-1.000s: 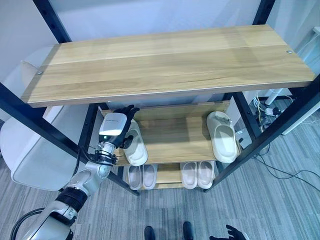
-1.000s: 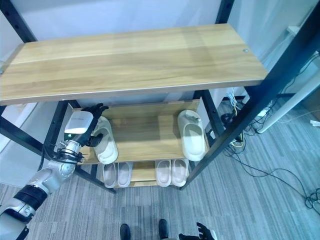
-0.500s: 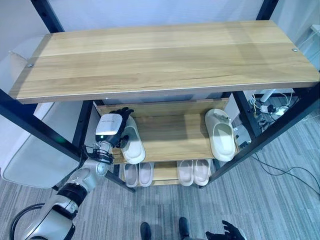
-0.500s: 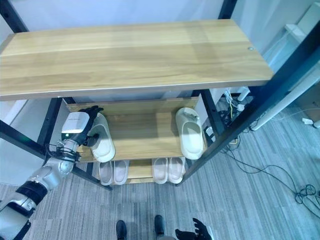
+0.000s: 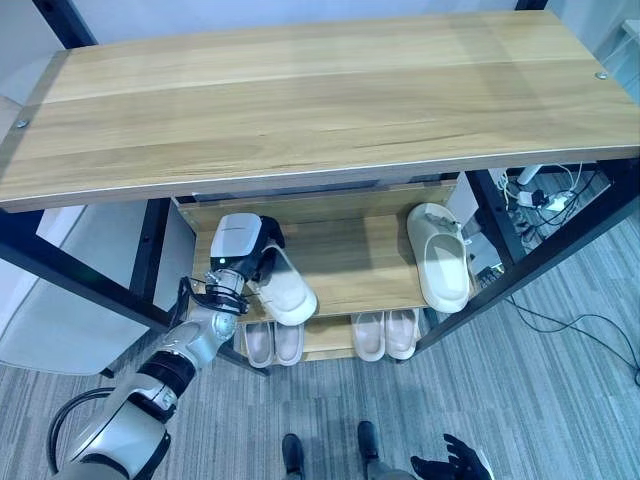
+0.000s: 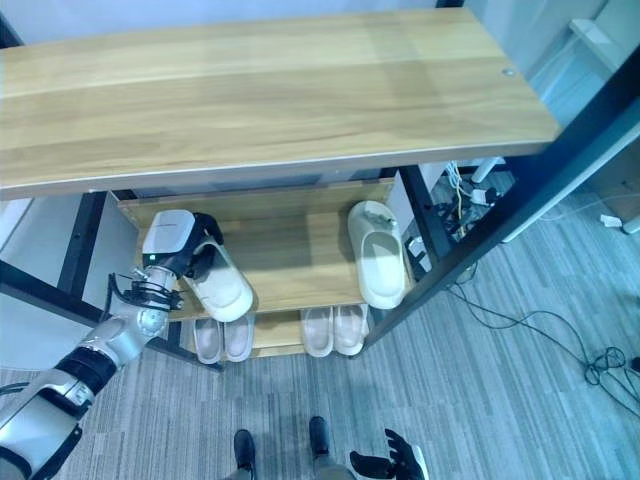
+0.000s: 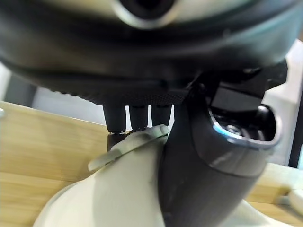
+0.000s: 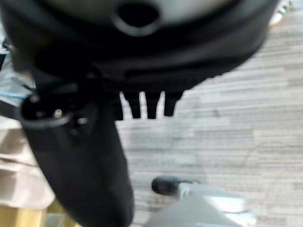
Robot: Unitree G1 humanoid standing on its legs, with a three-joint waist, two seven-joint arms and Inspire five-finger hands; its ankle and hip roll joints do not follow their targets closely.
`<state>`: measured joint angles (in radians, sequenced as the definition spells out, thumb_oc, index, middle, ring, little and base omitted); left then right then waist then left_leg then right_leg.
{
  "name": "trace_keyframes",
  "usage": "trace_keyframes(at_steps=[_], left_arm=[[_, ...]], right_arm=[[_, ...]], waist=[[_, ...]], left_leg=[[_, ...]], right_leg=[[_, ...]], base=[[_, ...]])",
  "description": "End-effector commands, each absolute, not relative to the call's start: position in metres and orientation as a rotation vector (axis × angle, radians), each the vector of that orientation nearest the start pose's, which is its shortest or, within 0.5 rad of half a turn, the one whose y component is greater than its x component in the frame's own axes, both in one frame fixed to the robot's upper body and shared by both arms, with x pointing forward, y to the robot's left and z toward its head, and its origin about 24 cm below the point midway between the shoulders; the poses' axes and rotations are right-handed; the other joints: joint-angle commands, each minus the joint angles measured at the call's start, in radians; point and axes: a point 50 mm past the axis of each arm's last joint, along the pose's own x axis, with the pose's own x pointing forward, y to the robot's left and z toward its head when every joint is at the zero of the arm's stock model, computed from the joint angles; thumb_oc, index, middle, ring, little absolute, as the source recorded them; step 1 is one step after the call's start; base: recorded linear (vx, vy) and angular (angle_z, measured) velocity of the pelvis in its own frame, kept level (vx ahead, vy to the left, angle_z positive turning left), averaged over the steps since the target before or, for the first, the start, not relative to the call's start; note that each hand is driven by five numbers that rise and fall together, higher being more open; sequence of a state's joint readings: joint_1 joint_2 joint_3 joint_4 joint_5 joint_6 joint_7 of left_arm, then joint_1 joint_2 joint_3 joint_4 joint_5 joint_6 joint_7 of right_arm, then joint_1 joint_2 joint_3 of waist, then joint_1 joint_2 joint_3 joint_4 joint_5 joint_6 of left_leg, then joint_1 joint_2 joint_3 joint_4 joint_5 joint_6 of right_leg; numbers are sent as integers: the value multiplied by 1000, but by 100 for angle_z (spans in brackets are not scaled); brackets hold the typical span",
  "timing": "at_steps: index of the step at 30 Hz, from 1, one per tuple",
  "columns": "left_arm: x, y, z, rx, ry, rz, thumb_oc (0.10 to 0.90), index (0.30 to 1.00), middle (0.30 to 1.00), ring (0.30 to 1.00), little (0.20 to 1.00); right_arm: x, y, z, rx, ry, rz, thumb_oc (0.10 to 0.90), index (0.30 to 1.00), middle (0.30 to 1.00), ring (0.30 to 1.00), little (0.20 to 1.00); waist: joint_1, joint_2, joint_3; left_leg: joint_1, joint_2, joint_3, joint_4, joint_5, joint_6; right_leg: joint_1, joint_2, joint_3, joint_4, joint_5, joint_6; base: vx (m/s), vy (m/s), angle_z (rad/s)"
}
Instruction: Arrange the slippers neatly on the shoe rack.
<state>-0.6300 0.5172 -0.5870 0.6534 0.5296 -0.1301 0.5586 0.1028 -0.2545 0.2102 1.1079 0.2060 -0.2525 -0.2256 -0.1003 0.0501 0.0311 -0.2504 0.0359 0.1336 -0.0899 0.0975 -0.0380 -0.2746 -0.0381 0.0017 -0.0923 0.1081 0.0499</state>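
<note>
A cream slipper point(image 5: 287, 291) lies slantwise at the left end of the rack's middle shelf point(image 5: 350, 262), its front end overhanging the shelf edge. My left hand point(image 5: 246, 254) is shut on its rear end. In the left wrist view the thumb point(image 7: 208, 165) presses on the slipper point(image 7: 118, 194) and the fingers point(image 7: 138, 118) curl behind its rim. The matching slipper point(image 5: 438, 258) rests at the right end of the same shelf, toe to the back. My right hand point(image 5: 449, 466) hangs low near the floor with its fingers spread, holding nothing.
Two pale pairs of slippers point(image 5: 262, 343) point(image 5: 387, 333) stand on the bottom shelf. The wide wooden top shelf point(image 5: 320, 90) overhangs the middle shelf. Black posts point(image 5: 150, 250) frame the rack. Cables point(image 5: 560, 185) lie on the grey carpet at right.
The camera has shifted. My left hand has turned the slipper from lying front-to-back to a slant, with its front end now further right.
</note>
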Motion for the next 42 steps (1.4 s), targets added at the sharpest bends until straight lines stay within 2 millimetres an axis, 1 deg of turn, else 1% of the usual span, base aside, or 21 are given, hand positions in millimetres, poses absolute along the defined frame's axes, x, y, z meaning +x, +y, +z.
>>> trace_keyframes(at_steps=[1,2,5,6,7,8,10,13,15,16,17,18,20,21,25,30,34,36,42], left_arm=[[363,129,145,1150,-712,22,400,300,300,300,300],[362,122,146,1154,-736,4,400,300,300,300,300],[364,107,152,1241,-816,-25,400,300,300,300,300],[363,94,156,1233,-853,-48,400,300,300,300,300],[363,94,156,1233,-853,-48,400,300,300,300,300],[362,85,161,1228,-894,-65,400,300,300,300,300],[362,81,163,1224,-906,-72,400,300,300,300,300],[364,72,172,1259,-949,-81,400,300,300,300,300],[366,72,175,1275,-953,-67,400,300,300,300,300],[366,72,173,1273,-955,-54,400,300,300,300,300],[372,74,169,1309,-922,-26,400,300,300,300,300],[372,74,170,1309,-924,-25,400,300,300,300,300],[380,75,176,1348,-909,8,400,300,300,300,300],[384,81,184,1367,-904,37,400,300,300,300,300],[385,87,190,1342,-908,68,400,300,300,300,300],[381,87,185,1292,-899,43,400,300,300,300,300],[379,78,178,1270,-891,12,400,300,300,300,300],[378,68,180,1250,-905,3,400,300,300,300,300],[377,57,184,1205,-915,-6,400,300,300,300,300]], right_arm=[[105,-249,-137,-299,840,-310,800,900,900,900,900],[106,-249,-136,-306,832,-307,800,900,900,900,900],[111,-251,-133,-327,813,-303,800,900,900,900,900],[115,-251,-132,-334,803,-302,800,900,900,900,900],[115,-251,-132,-334,802,-303,800,900,900,900,900],[116,-251,-132,-339,796,-301,800,900,900,900,900],[117,-252,-131,-341,795,-303,800,900,900,900,900],[121,-254,-129,-354,777,-299,800,900,900,900,900],[122,-255,-128,-355,770,-297,800,900,900,900,900],[127,-258,-124,-386,744,-295,800,900,900,900,900],[127,-264,-124,-394,762,-303,800,900,900,900,900],[128,-264,-124,-394,761,-304,800,900,900,900,900],[131,-264,-123,-403,757,-300,800,900,900,900,900],[131,-265,-123,-408,755,-298,800,900,900,900,900],[130,-262,-125,-415,757,-289,800,900,900,900,900],[131,-260,-126,-399,766,-291,800,900,900,900,900],[135,-257,-127,-402,771,-280,800,900,900,900,900],[135,-257,-126,-403,767,-282,800,900,900,900,900],[131,-259,-128,-403,778,-289,800,900,900,900,900]], waist=[[-33,-3,33],[-38,-2,37],[-47,1,45],[-53,3,53],[-52,3,53],[-58,4,59],[-59,5,61],[-69,6,68],[-70,6,71],[-66,7,74],[-68,7,80],[-68,7,81],[-74,7,85],[-78,8,86],[-80,9,88],[-88,6,84],[-91,3,74],[-95,3,72],[-99,5,67]], left_leg=[[-19,-36,-28,3,-51,-18],[-22,-35,-26,3,-51,-18],[-37,-34,-23,3,-48,-19],[-45,-34,-21,3,-46,-19],[-46,-34,-21,3,-46,-19],[-54,-33,-20,3,-45,-19],[-59,-32,-19,3,-45,-20],[-70,-31,-8,3,-45,-20],[-73,-31,-6,3,-45,-20],[-74,-31,-7,3,-45,-19],[-79,-33,-7,3,-44,-19],[-79,-33,-6,3,-44,-19],[-85,-33,-3,3,-43,-19],[-89,-32,-1,3,-43,-19],[-91,-32,4,3,-46,-19],[-80,-31,10,3,-51,-21],[-76,-30,15,3,-56,-20],[-76,-30,16,3,-58,-20],[-80,-27,19,3,-59,-20]], right_leg=[[-15,-44,11,5,-25,111],[-20,-44,14,5,-23,112],[-38,-45,20,5,-17,115],[-48,-46,24,5,-14,116],[-49,-46,25,5,-14,116],[-59,-47,28,5,-11,117],[-66,-49,30,5,-9,117],[-84,-50,38,5,-4,119],[-88,-50,41,5,-2,120],[-90,-50,43,5,-3,119],[-96,-49,44,5,-1,120],[-96,-49,44,5,-1,120],[-106,-48,49,5,1,120],[-113,-47,53,5,4,122],[-117,-47,59,5,4,121],[-112,-49,62,5,2,117],[-112,-47,66,5,2,116],[-113,-46,65,5,3,116],[-124,-45,67,5,6,117]], base=[[-10,-8,-6],[-13,-7,-11],[-6,-5,-6],[0,0,0],[-8,-9,-4],[2,-9,-7],[-1,-3,-9],[2,1,-10],[3,1,-5],[-6,-6,-4],[0,0,0],[0,0,0],[0,0,0],[1,-2,-6],[8,0,-13],[5,-8,-3],[0,0,0],[0,0,0],[0,0,0]])
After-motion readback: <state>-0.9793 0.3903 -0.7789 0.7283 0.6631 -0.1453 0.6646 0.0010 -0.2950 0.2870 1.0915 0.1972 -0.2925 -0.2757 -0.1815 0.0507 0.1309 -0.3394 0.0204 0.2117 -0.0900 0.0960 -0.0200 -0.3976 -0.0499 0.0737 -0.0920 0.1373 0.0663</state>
